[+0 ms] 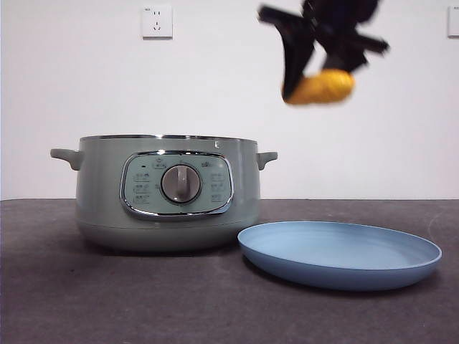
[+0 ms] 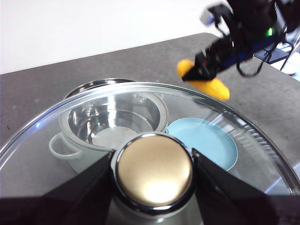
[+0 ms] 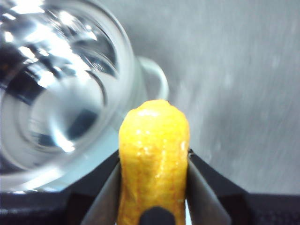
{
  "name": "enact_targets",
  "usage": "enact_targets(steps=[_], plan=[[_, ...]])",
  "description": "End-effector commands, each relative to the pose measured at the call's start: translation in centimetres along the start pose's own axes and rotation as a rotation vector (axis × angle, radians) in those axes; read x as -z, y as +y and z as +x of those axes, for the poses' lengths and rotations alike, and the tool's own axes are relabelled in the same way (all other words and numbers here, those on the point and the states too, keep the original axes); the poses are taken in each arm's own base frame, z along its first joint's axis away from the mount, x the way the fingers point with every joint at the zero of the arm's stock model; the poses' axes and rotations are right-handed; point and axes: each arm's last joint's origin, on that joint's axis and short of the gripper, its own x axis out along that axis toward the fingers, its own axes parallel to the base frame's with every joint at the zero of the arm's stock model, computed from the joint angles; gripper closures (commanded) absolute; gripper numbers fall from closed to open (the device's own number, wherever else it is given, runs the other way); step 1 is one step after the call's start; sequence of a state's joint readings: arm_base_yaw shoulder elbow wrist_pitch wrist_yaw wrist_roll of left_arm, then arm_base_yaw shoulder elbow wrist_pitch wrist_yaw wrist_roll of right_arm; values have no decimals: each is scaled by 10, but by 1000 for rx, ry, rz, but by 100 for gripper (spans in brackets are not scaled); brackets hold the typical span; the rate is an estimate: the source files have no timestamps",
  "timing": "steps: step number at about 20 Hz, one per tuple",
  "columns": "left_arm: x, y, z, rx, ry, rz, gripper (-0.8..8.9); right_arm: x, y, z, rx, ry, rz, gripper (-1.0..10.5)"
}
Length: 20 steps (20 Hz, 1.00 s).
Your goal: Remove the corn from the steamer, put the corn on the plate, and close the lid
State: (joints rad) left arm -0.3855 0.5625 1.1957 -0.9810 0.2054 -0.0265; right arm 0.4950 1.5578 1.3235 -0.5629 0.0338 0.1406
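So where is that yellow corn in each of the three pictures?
Front view: corn up in the air, upper right, above the plate.
Left wrist view: corn beyond the lid.
Right wrist view: corn centre, filling the foreground.
Shared landmark: the steamer.

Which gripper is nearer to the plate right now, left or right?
Right. The right gripper holds the corn in the air above the plate, near its steamer-side edge. The left gripper holds the lid by its knob, higher up, back over the steamer side.
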Motion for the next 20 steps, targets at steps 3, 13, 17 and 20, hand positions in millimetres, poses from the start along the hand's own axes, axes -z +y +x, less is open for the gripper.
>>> enact_targets(steps=[3,13,17,20], plan=[[-5,-1,-4,9,-58,13,822,73,-10,51,-15,81,141,958],[-5,-1,-4,9,-58,8,822,129,-22,88,18,84,224,958],[-5,-1,-4,9,-58,6,822,137,-23,99,45,126,224,957],[-6,-1,-2,9,-61,6,822,136,-23,97,41,126,223,791]])
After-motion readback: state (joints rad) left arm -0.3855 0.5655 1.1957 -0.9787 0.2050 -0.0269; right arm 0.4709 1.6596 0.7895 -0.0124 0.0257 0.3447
